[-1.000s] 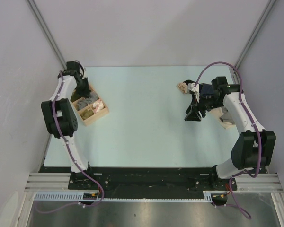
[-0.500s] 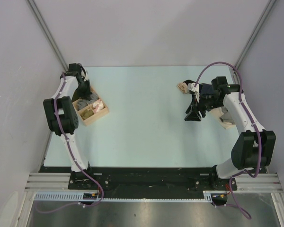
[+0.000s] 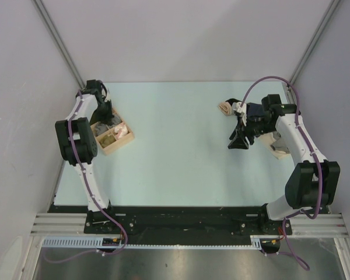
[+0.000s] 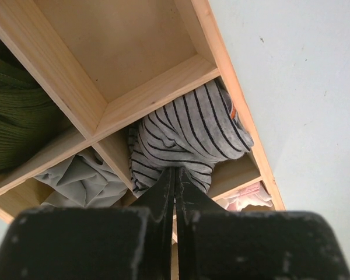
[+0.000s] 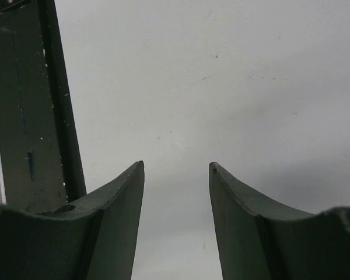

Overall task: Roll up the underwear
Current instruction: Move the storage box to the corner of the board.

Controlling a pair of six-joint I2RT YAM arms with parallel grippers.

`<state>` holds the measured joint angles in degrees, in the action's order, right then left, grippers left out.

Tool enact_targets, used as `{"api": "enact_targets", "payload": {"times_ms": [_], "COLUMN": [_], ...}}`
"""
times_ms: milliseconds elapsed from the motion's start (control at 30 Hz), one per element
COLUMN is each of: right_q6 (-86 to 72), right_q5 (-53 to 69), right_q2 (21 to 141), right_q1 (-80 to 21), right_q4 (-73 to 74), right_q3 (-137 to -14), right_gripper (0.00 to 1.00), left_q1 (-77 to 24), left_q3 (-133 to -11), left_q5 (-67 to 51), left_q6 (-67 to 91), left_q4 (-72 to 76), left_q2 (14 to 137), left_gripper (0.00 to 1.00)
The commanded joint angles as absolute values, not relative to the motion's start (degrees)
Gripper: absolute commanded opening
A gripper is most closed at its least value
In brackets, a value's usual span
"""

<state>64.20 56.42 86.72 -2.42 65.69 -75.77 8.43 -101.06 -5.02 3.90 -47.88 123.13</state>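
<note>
Top cam: fixed, high, behind arm bases, looks down on whole table [image 3: 175, 157] from far. Left wrist cam: v. close, aimed past left gripper [image 4: 175, 178] into wooden box [image 4: 157, 87] holding striped underwear [image 4: 189, 131]. Right wrist cam: close, aimed past right gripper [image 5: 176, 175] at bare table. Shared w/ top cam: wooden box on left side, table patch on right side.

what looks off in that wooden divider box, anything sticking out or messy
The striped underwear is bunched and seems to bulge over its compartment's outer wall in the wooden box, an orange tag poking out. The left tool is shut at its edge. Nothing spilled or damaged.
</note>
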Motion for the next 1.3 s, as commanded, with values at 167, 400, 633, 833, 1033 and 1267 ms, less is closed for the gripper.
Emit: {"api": "enact_targets", "payload": {"times_ms": [167, 400, 633, 833, 1033, 1267], "right_q6": [64.8, 64.4, 64.2, 52.4, 33.5, 12.3], "right_q5": [58.4, 58.3, 57.9, 51.3, 36.8, 33.3], "right_q2": [85.4, 85.3, 86.0, 83.6, 76.1, 71.0], "right_q1": [-1.4, -1.4, -1.3, -0.6, 6.3, 15.4], "right_q4": [65.9, 65.7, 65.5, 55.7, 34.0, 19.4], "right_q3": [-76.5, -76.5, -76.5, -76.4, -76.4, -76.1], "right_gripper": [0.52, 0.53, 0.53, 0.53, 0.74, 1.0], "left_q1": [9.0, 9.2, 9.3, 8.4, 7.7, 9.6], "left_q3": [-99.9, -105.6, -99.4, -80.2, -64.8, -50.6], "left_q5": [-0.8, -4.4, -13.7, -28.9, -40.3, -34.1], "left_q6": [1.0, 3.9, 3.0, 8.0, 14.9, 13.7], "left_q4": [-60.6, -53.5, -47.7, -27.2, -9.4, -4.5], "left_q2": [126.6, 113.6, 105.7, 85.4, 65.5, 45.1], "left_gripper": [0.02, 0.29, 0.41, 1.0, 1.0, 1.0]}}
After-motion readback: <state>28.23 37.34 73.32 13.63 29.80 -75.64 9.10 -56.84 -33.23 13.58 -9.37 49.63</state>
